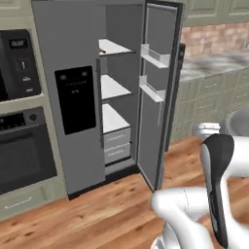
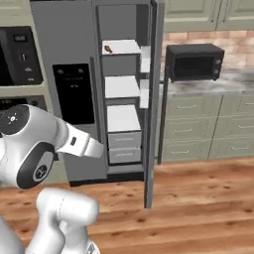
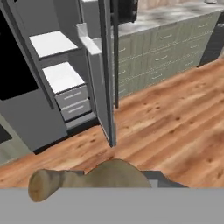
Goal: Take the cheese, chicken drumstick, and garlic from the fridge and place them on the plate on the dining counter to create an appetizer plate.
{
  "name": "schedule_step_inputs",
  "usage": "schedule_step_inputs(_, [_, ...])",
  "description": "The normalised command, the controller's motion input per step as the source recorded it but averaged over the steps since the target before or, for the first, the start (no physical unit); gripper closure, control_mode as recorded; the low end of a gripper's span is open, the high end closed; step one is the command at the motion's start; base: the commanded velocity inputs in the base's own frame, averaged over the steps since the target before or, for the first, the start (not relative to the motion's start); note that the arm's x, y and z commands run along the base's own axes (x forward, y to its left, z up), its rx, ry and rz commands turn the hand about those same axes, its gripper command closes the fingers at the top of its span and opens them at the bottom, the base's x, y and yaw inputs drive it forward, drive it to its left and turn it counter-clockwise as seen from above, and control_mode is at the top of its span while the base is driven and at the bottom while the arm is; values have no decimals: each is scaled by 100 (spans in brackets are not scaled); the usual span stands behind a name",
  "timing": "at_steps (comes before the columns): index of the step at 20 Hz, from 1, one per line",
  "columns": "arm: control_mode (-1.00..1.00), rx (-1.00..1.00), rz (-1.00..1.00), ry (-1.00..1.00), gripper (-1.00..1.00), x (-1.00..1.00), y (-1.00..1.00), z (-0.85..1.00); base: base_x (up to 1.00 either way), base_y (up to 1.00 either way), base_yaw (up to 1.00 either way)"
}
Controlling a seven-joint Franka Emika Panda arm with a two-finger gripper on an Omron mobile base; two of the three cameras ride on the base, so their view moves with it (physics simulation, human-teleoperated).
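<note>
Fingers (image 3: pixel 162 179) mostly hidden behind the chicken drumstick (image 3: pixel 105 177), bottom centre of hand view. They look clamped on its thick end, w/ the thin bone end poking out to lower left. It hangs above the wood floor (image 3: pixel 175 127) w/ nothing under it, so I judge it's carried.

Fridge (image 1: pixel 53 48) is upper left to centre in both base views. Its right door (image 1: pixel 155 97) stands wide open, white shelves showing. A small brown-orange item (image 2: pixel 107 48) lies on the top shelf, too small to name. Microwave (image 2: pixel 193 62) sits upper right of right base view on the wall-side worktop. That's not where the food goes.

Step in hand, as I read it: haul the drumstick away from the fridge to the plate on the dining counter tabletop.

How to do it well:
- Keep the squeeze steady. The meat is rounded and tapering, so it could twist or slip out if the hold loosens.
- Swing arm (image 1: pixel 219 185) and base clear of the open door edge, centre frame in hand view, before turning.
- Keep the wrist level, no jerks.
- At the plate, go low and centre the thick end over the dark middle before letting go, so it doesn't roll off the rim.
- Leave room on the plate for cheese & garlic.
</note>
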Motion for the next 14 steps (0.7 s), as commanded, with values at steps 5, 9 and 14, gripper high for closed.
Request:
schedule_step_inputs(5, [100, 0, 0, 0, 100, 0, 0, 0, -65, 10, -73])
schedule_step_inputs(9, [100, 0, 0, 0, 100, 0, 0, 0, -6, 0, -76])
schedule_step_inputs(14, [100, 0, 0, 0, 100, 0, 0, 0, 40, 0, -73])
